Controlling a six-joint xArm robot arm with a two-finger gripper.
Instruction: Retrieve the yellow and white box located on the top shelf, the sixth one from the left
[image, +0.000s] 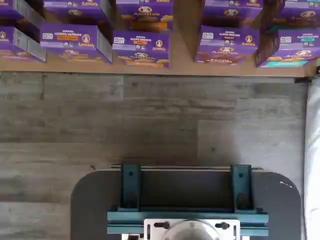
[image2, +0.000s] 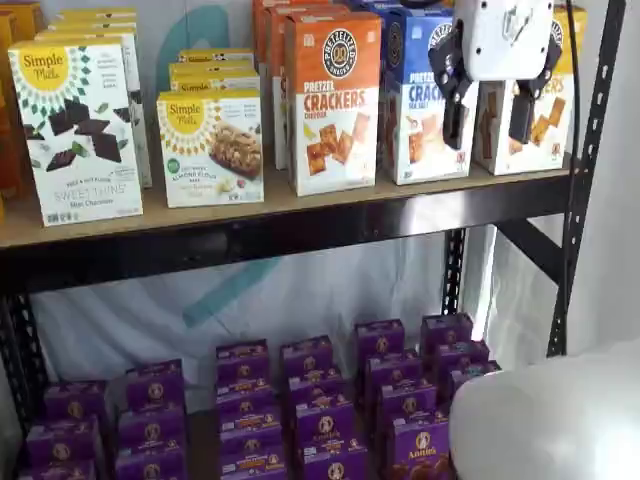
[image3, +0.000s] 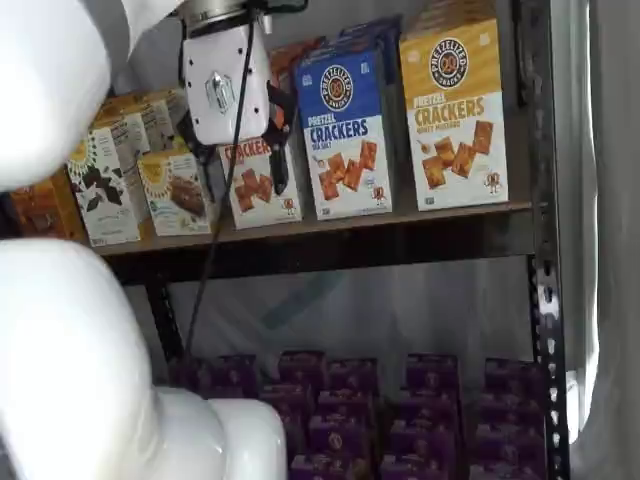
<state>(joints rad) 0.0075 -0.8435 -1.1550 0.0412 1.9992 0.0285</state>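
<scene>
Below the wrist: purple boxes (image: 141, 47) on the lower level, grey floor (image: 150, 120), dark mount (image: 186, 200); jaws not shown. Shelf view: gripper (image2: 490, 112) hanging before the top shelf (image2: 300, 215), jaws spread, nothing held; yellow and white box (image2: 545, 115) just behind, far right, untouched. Approach step; next, likely centring and advancing. Shelf view: box (image3: 455, 115) rightmost, three pretzel-cracker cartons across the front.

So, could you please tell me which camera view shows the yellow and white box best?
A shelf view shows the yellow and white box whole. In a shelf view taken from nearer the front, the open gripper partly hides it. The wrist view shows only purple boxes.
</scene>
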